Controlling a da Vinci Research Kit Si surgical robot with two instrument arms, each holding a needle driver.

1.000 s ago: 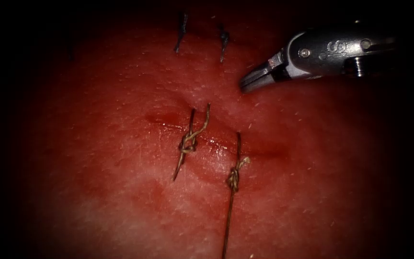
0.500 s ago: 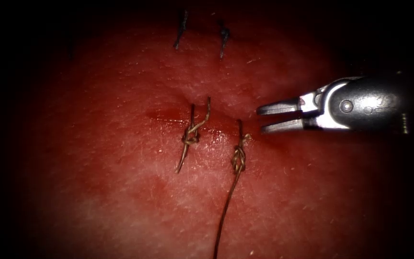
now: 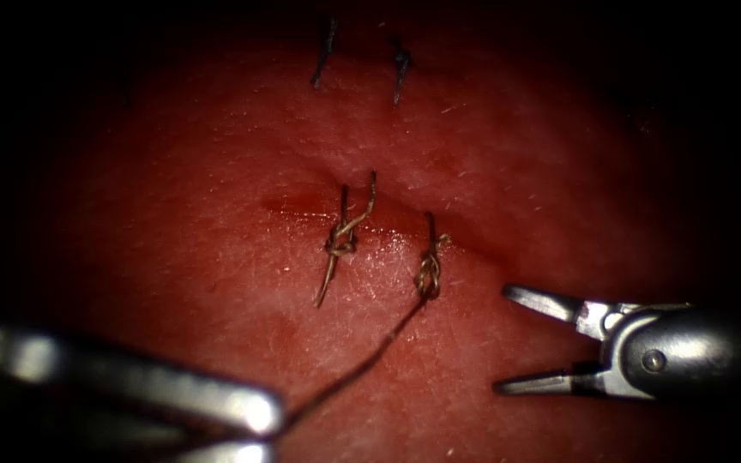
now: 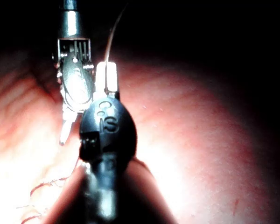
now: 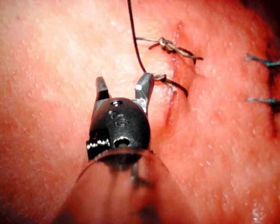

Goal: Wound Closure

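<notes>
Both claws work: my left claw [image 3: 259, 424] grips the thread [image 3: 362, 364] taut from its knot [image 3: 427, 276]; my right claw [image 3: 508, 340] gapes empty.

Light: we see the glistening red pork tissue [image 3: 216, 257] lit centrally, edges falling into black vignette | Glare: we note white washout in wrist views | Focus: we find the blurred silver left gripper [image 3: 259, 429] out of focus

thread [image 3: 362, 360]: knotted at cut [image 3: 302, 210] | left hand [image 3: 263, 433] holds tail
</notes>
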